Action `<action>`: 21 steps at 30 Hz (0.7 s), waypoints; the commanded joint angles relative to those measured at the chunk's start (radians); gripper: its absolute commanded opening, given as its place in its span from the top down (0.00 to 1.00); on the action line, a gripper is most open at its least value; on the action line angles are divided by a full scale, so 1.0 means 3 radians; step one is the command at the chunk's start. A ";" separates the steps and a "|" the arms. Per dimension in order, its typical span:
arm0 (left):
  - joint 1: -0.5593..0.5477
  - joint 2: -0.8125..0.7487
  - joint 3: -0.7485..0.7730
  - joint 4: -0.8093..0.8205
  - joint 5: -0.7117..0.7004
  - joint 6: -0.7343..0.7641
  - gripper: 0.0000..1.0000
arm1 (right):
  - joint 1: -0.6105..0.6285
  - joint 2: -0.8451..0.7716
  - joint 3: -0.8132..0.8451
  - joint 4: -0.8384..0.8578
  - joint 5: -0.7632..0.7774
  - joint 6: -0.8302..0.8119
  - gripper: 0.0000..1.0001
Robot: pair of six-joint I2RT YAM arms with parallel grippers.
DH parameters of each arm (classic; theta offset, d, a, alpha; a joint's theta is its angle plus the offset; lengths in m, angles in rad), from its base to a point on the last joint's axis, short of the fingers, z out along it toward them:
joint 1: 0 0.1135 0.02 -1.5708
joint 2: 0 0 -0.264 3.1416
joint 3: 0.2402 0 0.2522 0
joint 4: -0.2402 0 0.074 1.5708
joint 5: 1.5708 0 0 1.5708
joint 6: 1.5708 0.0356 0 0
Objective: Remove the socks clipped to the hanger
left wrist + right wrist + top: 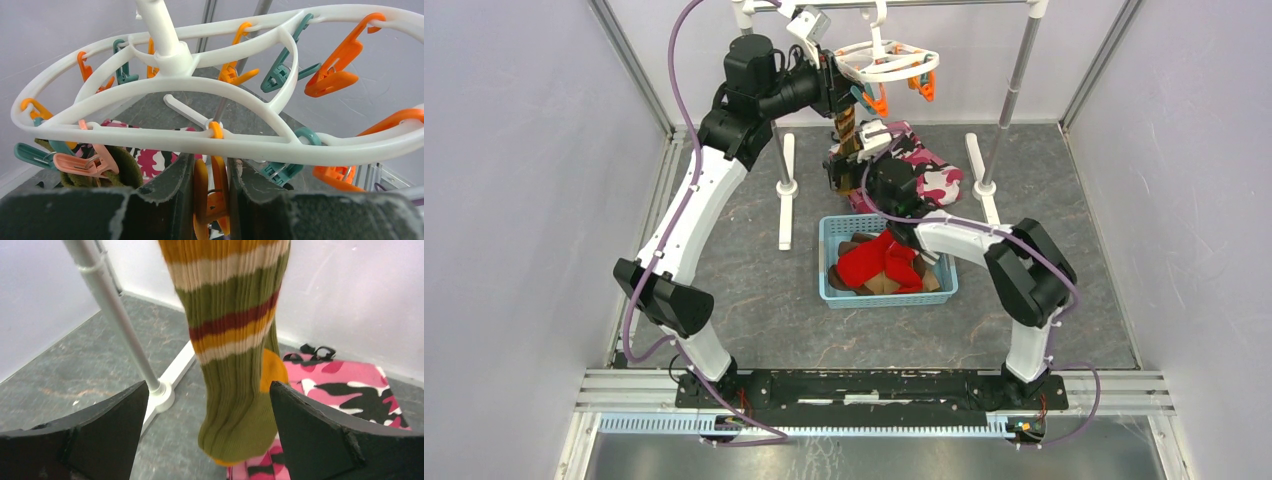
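Note:
The white hanger [886, 62] hangs by its hook from the rail, with orange and teal clips around its frame [165, 82]. My left gripper [210, 165] is shut on an orange clip [217, 200] under the frame's near edge. A multicolour striped sock [232, 315] hangs below that clip [847, 125]. My right gripper [207, 390] is open, with the sock's toe end hanging between its jaws and touching neither. An olive sock [122, 167] is held by a pink clip [85, 162] at the hanger's left. A red sock [874, 262] and brown socks [879, 285] lie in the basket.
A light blue basket [829, 262] sits mid-table below the right arm. The pink camouflage cloth [934, 180] lies behind it on the floor [350, 390]. The metal rail stand's posts [1014, 80] and white feet [787, 190] flank the hanger; one post [115, 315] stands left of the sock.

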 commanded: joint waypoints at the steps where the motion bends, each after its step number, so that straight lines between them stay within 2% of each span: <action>1: -0.0033 -0.0173 -0.0004 0.0095 0.0064 -0.0141 0.83 | 0.0042 0.0254 0.0481 0.0413 0.0557 -0.0266 0.05; 2: -0.0033 -0.0181 -0.0005 0.0093 0.0062 -0.0143 0.83 | 0.0045 0.0294 0.0527 0.0395 0.0690 -0.0269 0.08; 5: -0.0033 -0.0197 -0.0019 0.0092 0.0054 -0.0141 0.83 | 0.0041 0.0368 0.0578 0.0387 0.0904 -0.0280 0.25; 7: -0.0033 -0.0221 -0.0047 0.0085 0.0044 -0.0132 0.81 | 0.0039 0.0385 0.0605 0.0368 0.0818 -0.0299 0.45; 8: -0.0033 -0.0233 -0.0062 0.0073 0.0031 -0.0126 0.75 | 0.0048 0.0381 0.0620 0.0336 0.0764 -0.0312 0.61; 9: -0.0033 -0.0255 -0.0082 0.0055 0.0005 -0.0117 0.59 | 0.0048 0.0357 0.0617 0.0314 0.0734 -0.0323 0.77; 11: -0.0033 -0.0314 -0.0128 -0.0010 -0.0089 -0.0097 0.15 | 0.0053 0.0285 0.0565 0.0305 0.0684 -0.0303 1.00; 12: -0.0033 -0.0352 -0.0157 -0.0056 -0.0177 -0.0076 0.02 | 0.0051 0.0226 0.0519 0.0313 0.0608 -0.0287 1.00; 13: -0.0029 -0.0399 -0.0207 -0.0096 -0.0227 -0.0033 0.00 | 0.0053 0.0177 0.0481 0.0316 0.0545 -0.0270 1.00; 21: 0.0061 -0.0922 -0.0790 -0.0368 -0.0509 0.0241 0.00 | 0.0216 -0.0623 -0.0183 0.0251 0.0297 -0.0102 1.00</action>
